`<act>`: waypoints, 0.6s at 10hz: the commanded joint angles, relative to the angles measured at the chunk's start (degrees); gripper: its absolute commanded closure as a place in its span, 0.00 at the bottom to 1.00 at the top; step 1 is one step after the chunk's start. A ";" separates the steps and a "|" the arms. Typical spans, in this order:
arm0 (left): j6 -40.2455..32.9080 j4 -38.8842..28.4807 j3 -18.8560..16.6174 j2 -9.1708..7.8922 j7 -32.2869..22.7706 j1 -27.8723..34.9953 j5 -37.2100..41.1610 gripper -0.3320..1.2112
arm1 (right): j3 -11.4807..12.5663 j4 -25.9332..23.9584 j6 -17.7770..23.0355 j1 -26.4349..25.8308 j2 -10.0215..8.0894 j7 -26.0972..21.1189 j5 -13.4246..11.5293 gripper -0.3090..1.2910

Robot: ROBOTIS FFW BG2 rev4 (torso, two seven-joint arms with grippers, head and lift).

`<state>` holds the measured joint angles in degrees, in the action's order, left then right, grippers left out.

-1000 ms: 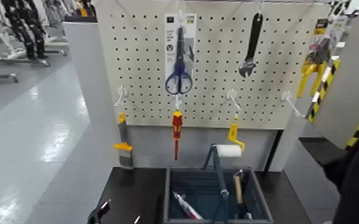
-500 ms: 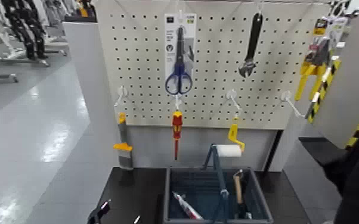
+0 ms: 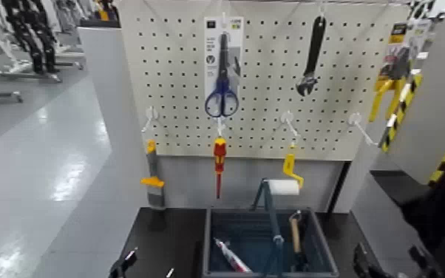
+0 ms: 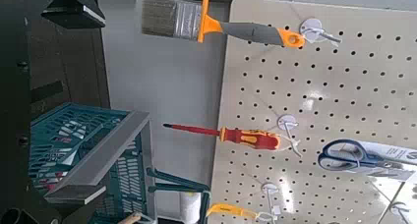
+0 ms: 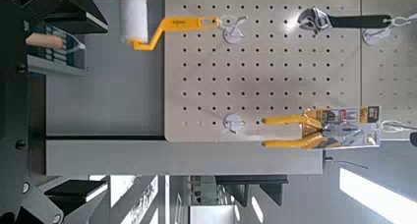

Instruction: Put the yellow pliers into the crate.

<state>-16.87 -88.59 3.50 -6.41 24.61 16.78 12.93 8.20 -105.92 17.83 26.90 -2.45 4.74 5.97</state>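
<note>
Yellow handles down, the pliers (image 3: 380, 95) hang upper right, long axis near upright, above my right gripper (image 3: 389, 264), spread and empty at lower right. That nearer arm should reach upward; my left gripper (image 3: 149, 268) idles lower left.

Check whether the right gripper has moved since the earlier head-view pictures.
Yes: out of view before, the right gripper has come in at the head view's bottom edge, right of the crate.
</note>
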 commanded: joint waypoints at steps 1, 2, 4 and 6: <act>0.26 0.09 0.11 -0.01 0.00 -0.08 0.16 0.29 | 5.34 -4.56 -6.75 -3.34 -0.36 3.61 1.24 0.30; 0.35 0.09 0.20 -0.10 0.00 -0.17 0.16 0.29 | 7.36 -5.70 -9.21 -5.28 -0.80 6.07 1.94 0.30; 0.52 0.09 0.37 -0.10 0.00 -0.35 0.16 0.29 | 11.05 -7.20 -14.92 -9.32 -2.03 11.43 3.61 0.30; 0.70 0.09 0.64 -0.27 0.00 -0.44 0.16 0.29 | 12.63 -7.55 -17.83 -12.92 -3.87 12.75 5.37 0.30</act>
<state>-16.27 -88.50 4.02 -6.63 24.61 16.36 13.09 20.31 -113.31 0.96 15.14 -5.73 17.38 10.89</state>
